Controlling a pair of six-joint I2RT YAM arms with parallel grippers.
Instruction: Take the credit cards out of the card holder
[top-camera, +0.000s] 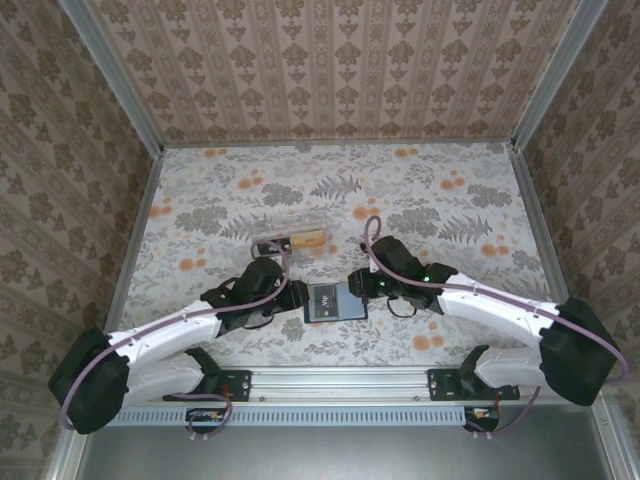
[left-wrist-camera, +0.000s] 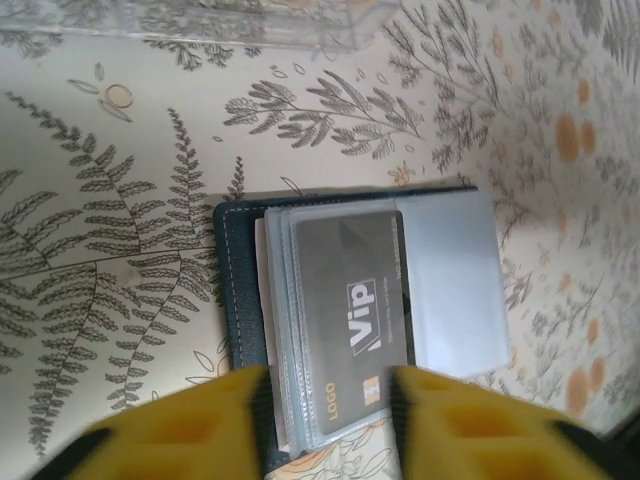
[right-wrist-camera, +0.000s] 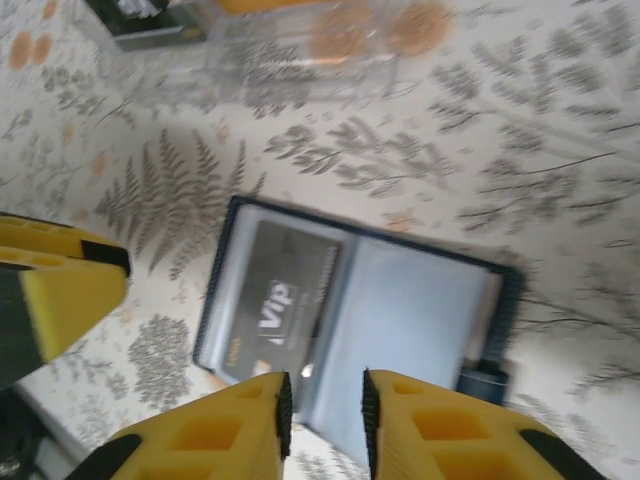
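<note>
A clear rectangular plastic box (top-camera: 290, 243) with black and orange strips lies on a table (top-camera: 450, 210). The table's pale surface is printed with grey ferns and orange flowers. Beige damask-patterned walls (top-camera: 330, 60) enclose the table on three sides. A grey metal rail (top-camera: 340, 381) runs along its near edge.

Card holder (left-wrist-camera: 238, 290): dark navy cover, greyish-blue inner panels.
Card (left-wrist-camera: 350, 310): dark grey, white "Vip", gold "LOGO".
Table (top-camera: 400, 190): cream, grey ferns, orange flowers.
</note>
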